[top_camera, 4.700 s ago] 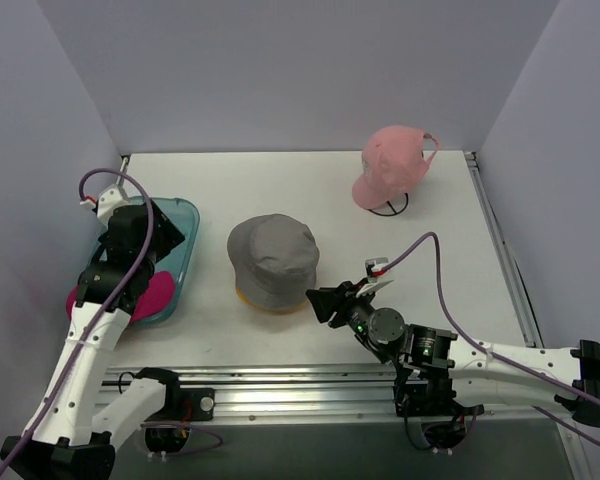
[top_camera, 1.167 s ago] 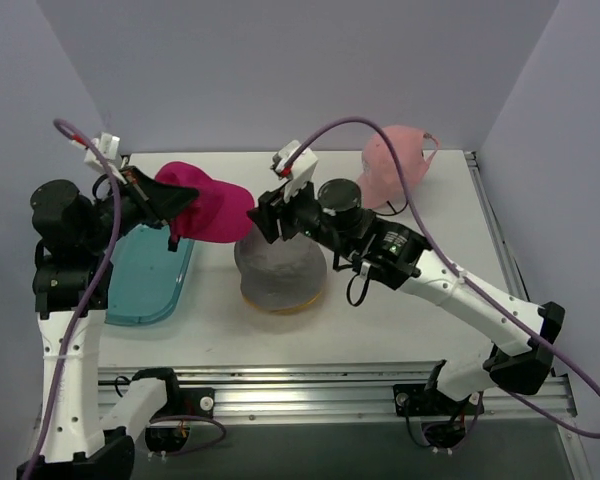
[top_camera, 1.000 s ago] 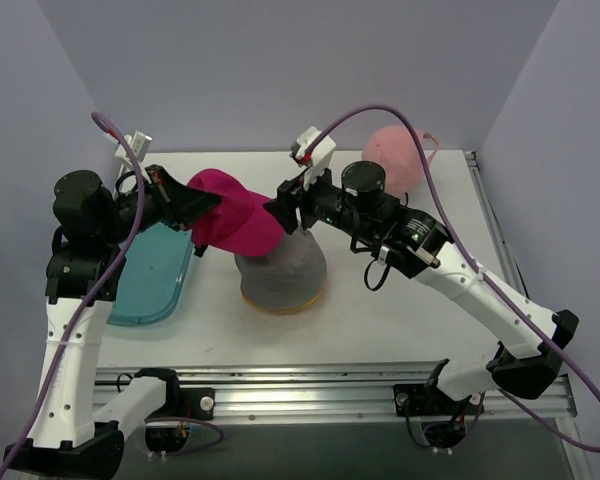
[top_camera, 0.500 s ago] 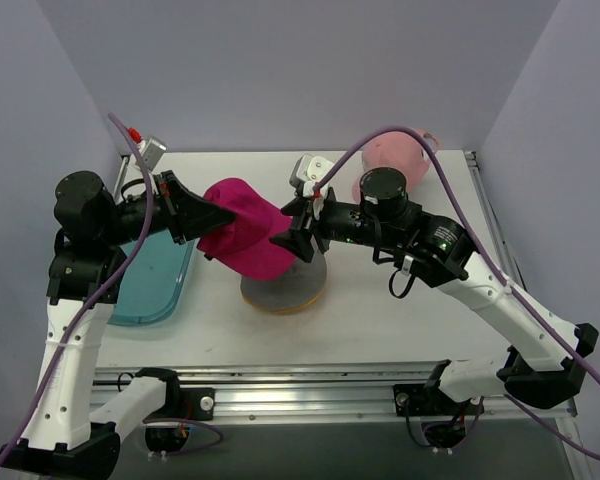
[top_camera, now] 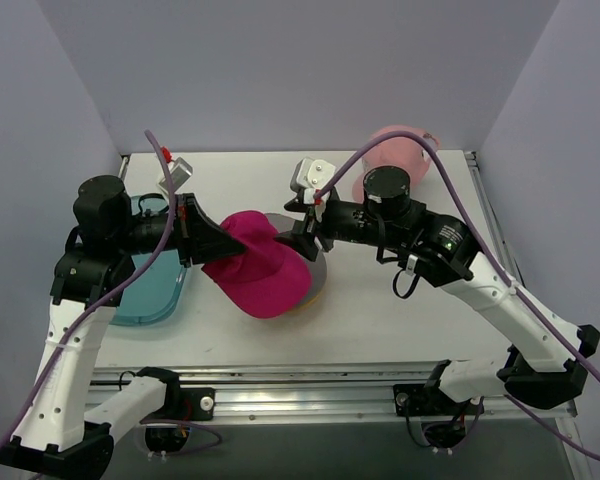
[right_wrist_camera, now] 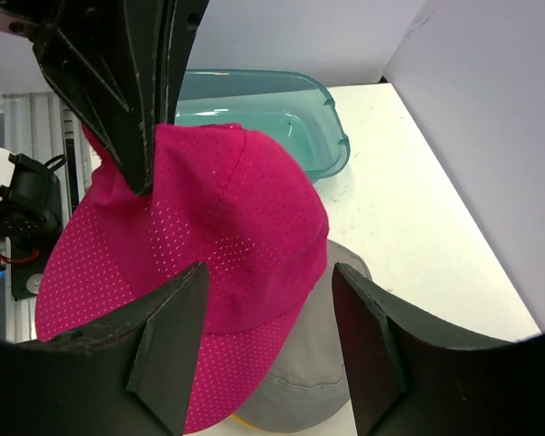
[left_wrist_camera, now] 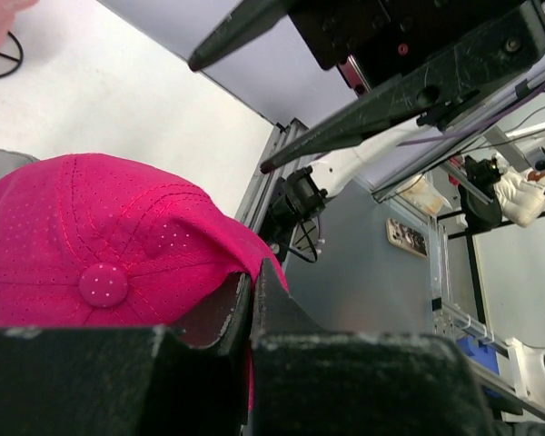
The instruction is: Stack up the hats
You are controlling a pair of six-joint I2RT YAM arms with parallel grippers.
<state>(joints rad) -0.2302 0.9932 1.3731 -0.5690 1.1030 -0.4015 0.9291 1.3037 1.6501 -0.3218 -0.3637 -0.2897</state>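
Your left gripper (top_camera: 212,247) is clamped shut on the magenta cap's (top_camera: 265,275) edge. The cap hangs tilted over the grey hat (right_wrist_camera: 318,372). Your right gripper (top_camera: 302,236), jaws half apart, holds nothing. Let go now and the off-centre cap could slide off the near side.

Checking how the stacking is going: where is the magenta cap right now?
In the top view, the magenta cap is mid-table, held by the left gripper over the grey bucket hat, just right of the teal tray.
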